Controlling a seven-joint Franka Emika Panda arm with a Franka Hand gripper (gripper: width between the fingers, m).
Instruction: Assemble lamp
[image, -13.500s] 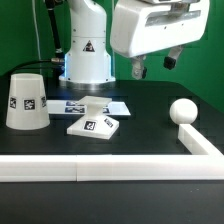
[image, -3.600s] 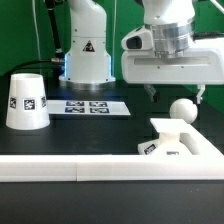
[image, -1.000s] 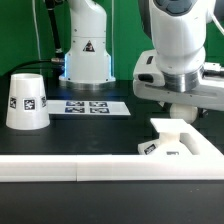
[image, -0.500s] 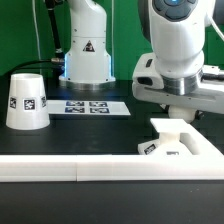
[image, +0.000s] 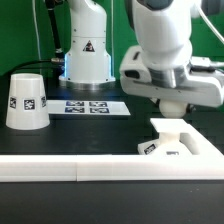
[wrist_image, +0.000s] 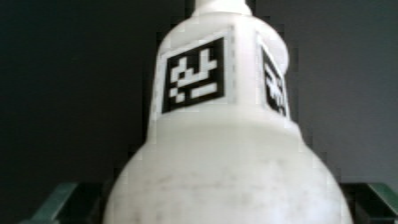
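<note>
The bulb (wrist_image: 214, 150) fills the wrist view: its round ball lies between my fingers and its tagged neck points away from the camera. My gripper (wrist_image: 214, 200) is shut on the bulb, with a finger (wrist_image: 61, 196) showing at each side of it. In the exterior view the gripper (image: 183, 108) hangs just above the flat square base (image: 180, 140) at the exterior view's right, and the bulb's round ball shows beneath the hand. The cone-shaped shade (image: 27, 100) stands upright far off at the exterior view's left.
The marker board (image: 95, 106) lies flat in front of the robot's pedestal (image: 88, 55). A white rail (image: 70, 170) runs along the table's front edge and turns back at the exterior view's right beside the base.
The base has gone from mid-table to the right corner. The gripper came down over the bulb, and in the last half second the hand has shifted to the exterior view's left.
</note>
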